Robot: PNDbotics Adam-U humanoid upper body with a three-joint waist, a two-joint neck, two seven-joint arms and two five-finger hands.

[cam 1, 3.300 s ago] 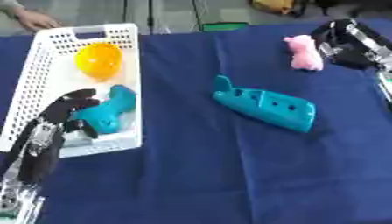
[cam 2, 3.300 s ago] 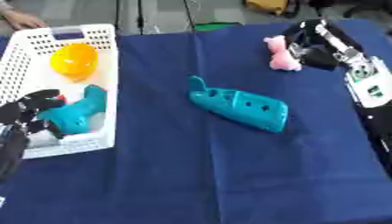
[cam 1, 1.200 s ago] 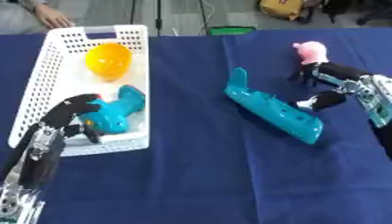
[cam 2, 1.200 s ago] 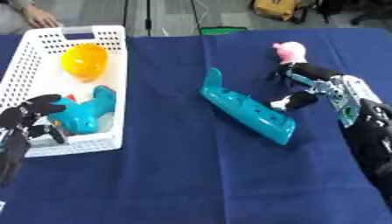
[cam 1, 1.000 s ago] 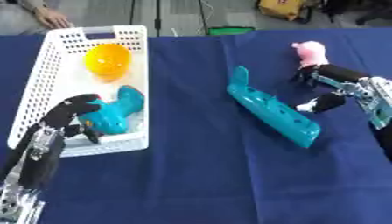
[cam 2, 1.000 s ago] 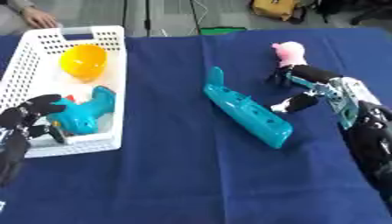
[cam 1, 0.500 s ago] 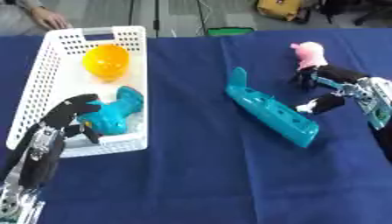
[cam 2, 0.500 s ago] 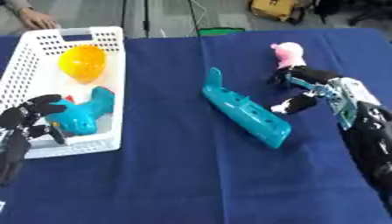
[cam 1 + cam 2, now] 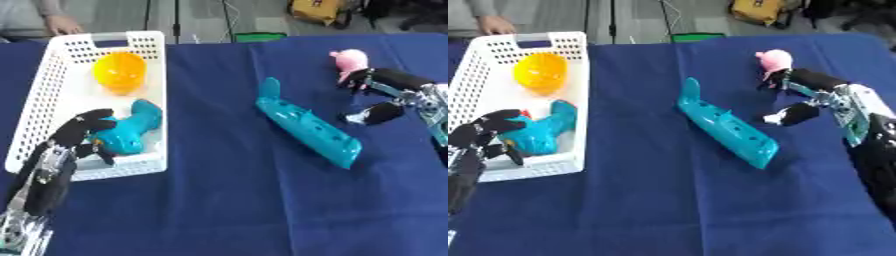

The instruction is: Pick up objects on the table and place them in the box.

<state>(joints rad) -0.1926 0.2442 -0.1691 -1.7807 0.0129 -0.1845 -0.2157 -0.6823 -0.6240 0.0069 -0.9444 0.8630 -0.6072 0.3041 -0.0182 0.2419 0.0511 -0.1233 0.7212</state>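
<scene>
A long teal plastic toy [image 9: 308, 128] lies diagonally on the blue table, mid-right. A small pink pig figure [image 9: 348, 59] stands at the far right. My right hand [image 9: 388, 95] hovers open just right of the teal toy, fingers near the pig and thumb spread below, holding nothing. The white perforated basket [image 9: 54, 85] at the left holds an orange round object [image 9: 119, 72] and a teal toy [image 9: 129, 132]. My left hand [image 9: 79, 135] rests at the basket's near edge beside that teal toy, fingers loosely curled, gripping nothing.
The blue cloth [image 9: 236, 200] covers the table, with bare room in front and in the middle. A person's hand [image 9: 63, 23] rests at the far edge behind the basket. A yellow bag [image 9: 321, 9] and stands sit on the floor beyond.
The right hand came down beside the pig at the far right. The long teal toy turned a little steeper. The left hand stayed at the basket.
</scene>
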